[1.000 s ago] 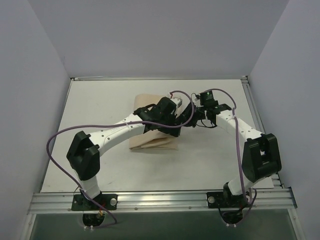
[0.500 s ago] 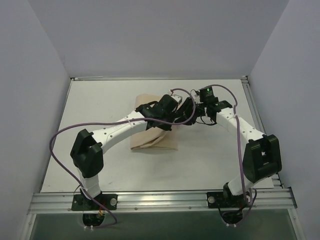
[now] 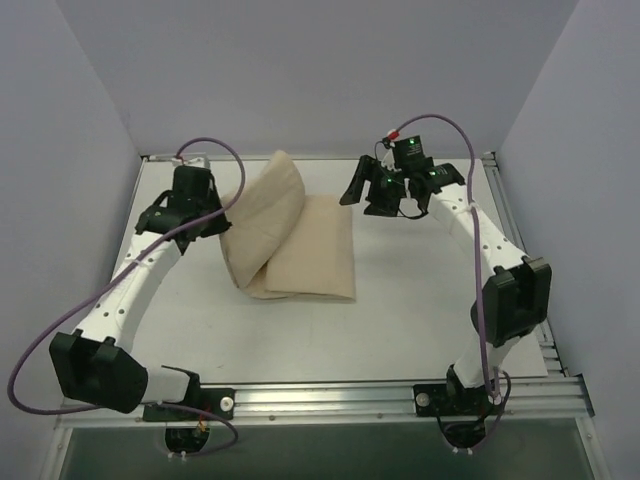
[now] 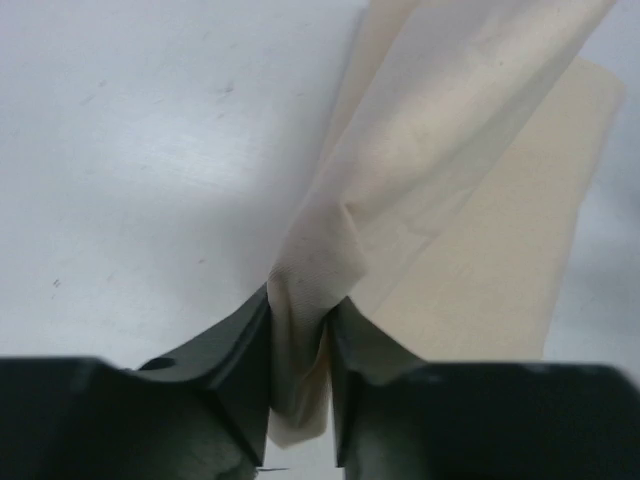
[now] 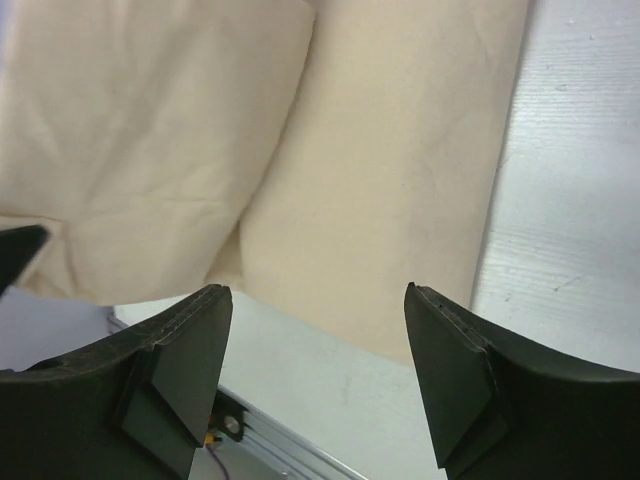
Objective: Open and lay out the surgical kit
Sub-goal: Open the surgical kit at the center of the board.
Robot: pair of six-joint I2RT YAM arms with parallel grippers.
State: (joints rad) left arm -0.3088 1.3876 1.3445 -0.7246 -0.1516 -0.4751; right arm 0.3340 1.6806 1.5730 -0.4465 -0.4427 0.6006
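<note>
The surgical kit shows only as a beige cloth wrap (image 3: 320, 250) lying mid-table. One flap (image 3: 262, 215) is lifted and stretched up toward the left. My left gripper (image 3: 222, 228) is shut on a bunched corner of that flap (image 4: 300, 300), which is pinched between its two fingers (image 4: 235, 360). My right gripper (image 3: 362, 192) hovers at the wrap's far right corner. It is open and holds nothing, and the wrap (image 5: 400, 150) lies just beyond its fingertips. Whatever is inside the wrap is hidden.
The white table (image 3: 430, 300) runs around the wrap, with grey walls on three sides. A metal rail (image 3: 320, 400) lines the near edge, and another strip (image 3: 505, 215) runs down the right side. Purple cables (image 3: 40, 350) loop off both arms.
My left gripper shut on the cloth flap and swung far left, lifting and unfolding it. My right gripper let go of the cloth, opened partway and drew back toward the far side.
</note>
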